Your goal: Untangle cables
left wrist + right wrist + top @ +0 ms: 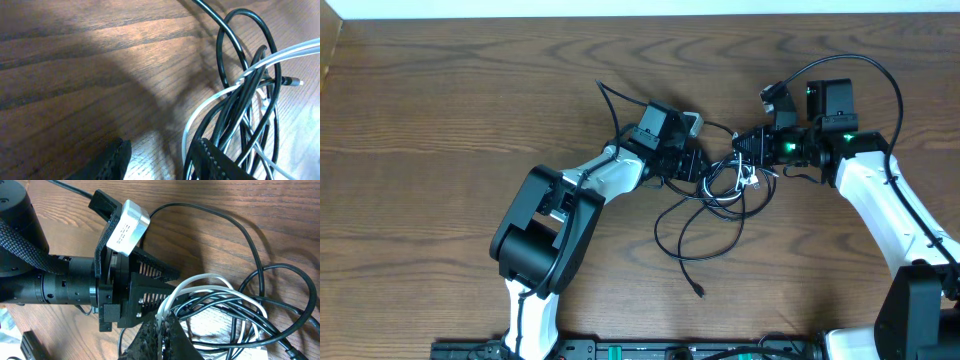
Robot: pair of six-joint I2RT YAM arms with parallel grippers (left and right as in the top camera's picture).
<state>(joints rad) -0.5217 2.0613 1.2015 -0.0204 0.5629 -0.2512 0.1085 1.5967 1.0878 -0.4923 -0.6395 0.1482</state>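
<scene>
My right gripper (161,327) pinches the light, floppy cables (220,299) at their knot, my left gripper (162,150) gapes; I'd grab the one-o'clock black loop (219,47).

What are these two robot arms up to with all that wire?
They are working on a tangle of thin black cables and one white cable on the table. The right gripper looks clamped on several strands; the left gripper sits open right beside the bundle. Nothing is pulled apart yet.
</scene>
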